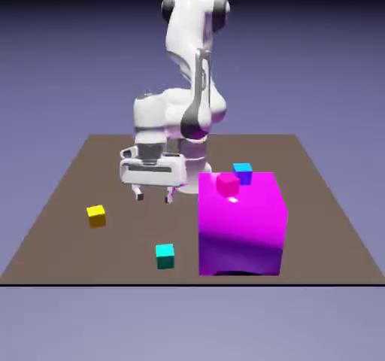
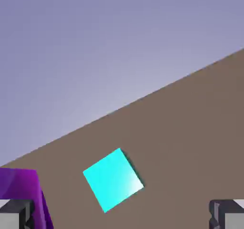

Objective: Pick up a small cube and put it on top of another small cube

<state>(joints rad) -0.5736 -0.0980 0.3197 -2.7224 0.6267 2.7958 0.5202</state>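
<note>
The tiny cyan cube rests on the brown table near its front edge, just left of the big magenta block. In the hand view the cyan cube lies rotated, low in the picture, between and a little beyond the finger tips. The tiny yellow cube sits apart on the table toward the exterior view's left; the hand view does not show it. My gripper hangs open above the table, behind the cyan cube and to the right of the yellow one, holding nothing. Its grey fingertips show wide apart at the bottom corners.
The big magenta block stands right of the cyan cube, and its edge shows at the hand view's lower left. A small pink cube sits on top of it. A small blue cube lies behind. The table's edge crosses diagonally.
</note>
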